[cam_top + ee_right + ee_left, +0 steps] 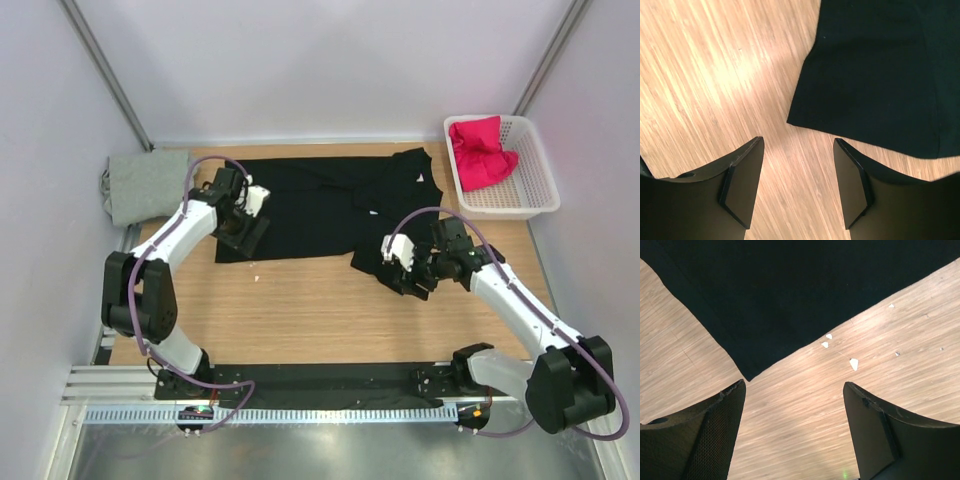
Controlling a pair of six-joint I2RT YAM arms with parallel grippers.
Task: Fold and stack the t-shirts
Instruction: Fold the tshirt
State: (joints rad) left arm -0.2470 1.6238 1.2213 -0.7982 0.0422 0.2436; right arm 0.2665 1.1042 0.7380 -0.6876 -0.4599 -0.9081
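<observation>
A large black t-shirt (320, 205) lies spread across the far half of the table, with a small white mark near its right side. My left gripper (243, 232) is open and empty over the shirt's near-left corner (747, 375). My right gripper (405, 282) is open and empty just in front of the shirt's near-right corner (792, 120). A grey t-shirt (145, 185) lies folded at the far left. A magenta-red t-shirt (480, 150) sits crumpled in the white mesh basket (530, 195) at the far right.
Small white flecks (827, 340) lie on the wood near the shirt's left corner. Bare wooden table (300, 310) stretches between the shirt and the arm bases. Walls close in on both sides.
</observation>
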